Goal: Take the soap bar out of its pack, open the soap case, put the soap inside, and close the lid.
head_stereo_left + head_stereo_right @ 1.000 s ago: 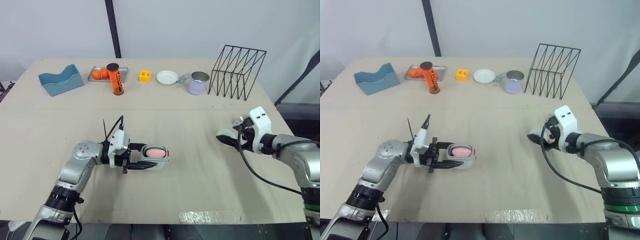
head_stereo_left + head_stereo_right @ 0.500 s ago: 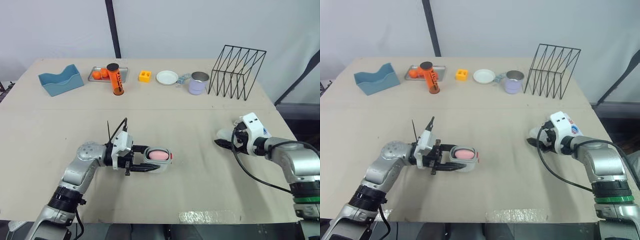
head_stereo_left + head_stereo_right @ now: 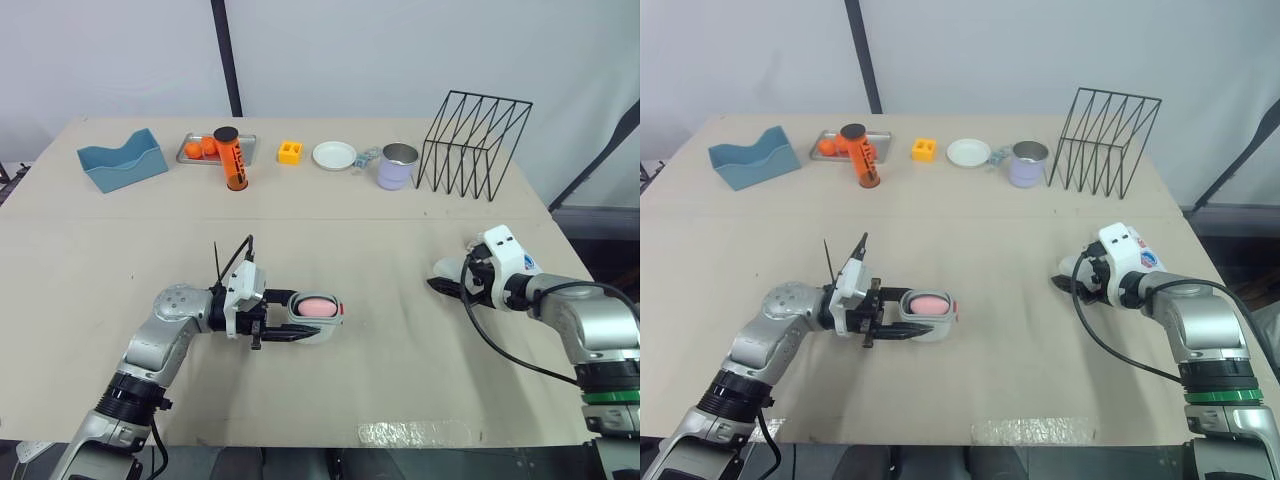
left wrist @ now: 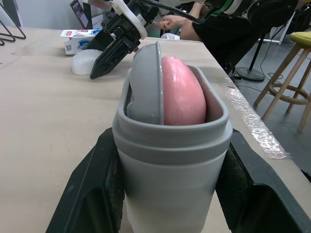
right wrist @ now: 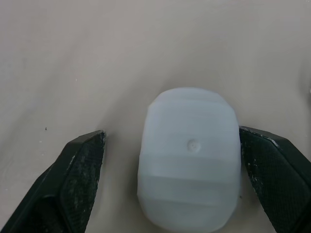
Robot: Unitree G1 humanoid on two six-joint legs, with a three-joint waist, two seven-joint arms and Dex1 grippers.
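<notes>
1. The left gripper (image 3: pixel 287 318) lies low on the table (image 3: pixel 380 380), left of centre in the head view; its fingers (image 4: pixel 92 194) are closed against both sides of the grey soap case (image 4: pixel 170 160), gripping it.
2. The case is open and rests on the table; the pink soap bar (image 4: pixel 182 94) sits inside it.
3. The right gripper (image 5: pixel 170 133) is at the right of the head view; its fingers are spread wide around the translucent white lid (image 5: pixel 189 179), which lies flat on the table; one finger is at the lid's edge, the other stands clear of it.
4. A white-and-blue box (image 4: pixel 77 41) lies near the lid.
5. Along the upper edge of the head view stand a blue holder (image 3: pixel 122 160), an orange cylinder (image 3: pixel 232 158), a yellow block (image 3: pixel 290 152), a white plate (image 3: pixel 334 155), a lilac mug (image 3: pixel 397 166) and a black wire rack (image 3: pixel 475 145).
</notes>
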